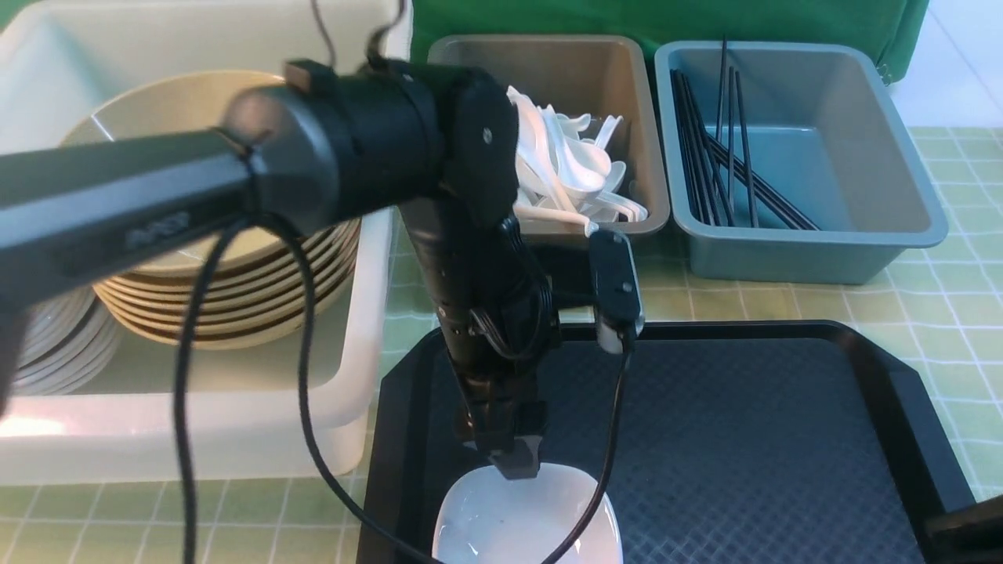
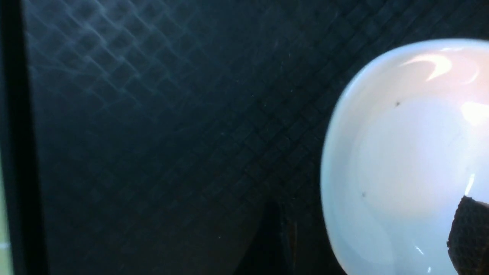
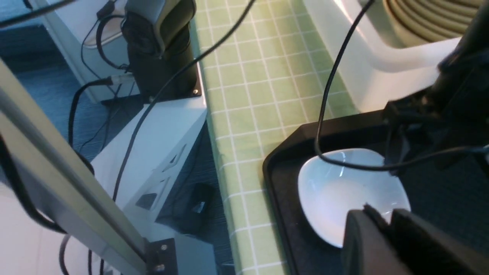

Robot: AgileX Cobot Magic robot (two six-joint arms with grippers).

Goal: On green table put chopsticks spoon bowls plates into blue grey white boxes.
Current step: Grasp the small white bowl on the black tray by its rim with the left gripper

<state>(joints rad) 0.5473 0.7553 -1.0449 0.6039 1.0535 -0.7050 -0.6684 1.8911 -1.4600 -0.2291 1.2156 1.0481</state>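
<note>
**A:** What is the left arm doing?

**B:** The left gripper (image 1: 513, 462) is hovering at the far rim of the shallow glossy white bowl (image 1: 525, 517). The bowl is sitting in the near left part of the black textured plastic tray (image 1: 783, 439) on the green checked tabletop (image 1: 964, 274). The jaws are standing spread across the rim. One dark pad (image 2: 468, 236) is inside the bowl and the other looks to be outside, so they are pinching nothing.

**A:** And the right gripper (image 3: 387, 217)?

**B:** It is waiting high up, well to the right of the bowl, jaws pressed together and empty.

**A:** Which step is this?

**B:** I'm reading it as the grasp on the bowl. The white plastic spoons (image 1: 572, 168) are lying in the grey box (image 1: 650, 157), and the thin black chopsticks (image 1: 705, 157) are in the blue box (image 1: 862, 251).

**A:** What comes next?

**B:** Probably closing squarely on the rim, since the glaze looks slippery. After that comes lifting clear of the tray's lip and carrying the bowl to the large white box (image 1: 353, 376), where the stacked tan plates (image 1: 235, 305) are resting.
</note>
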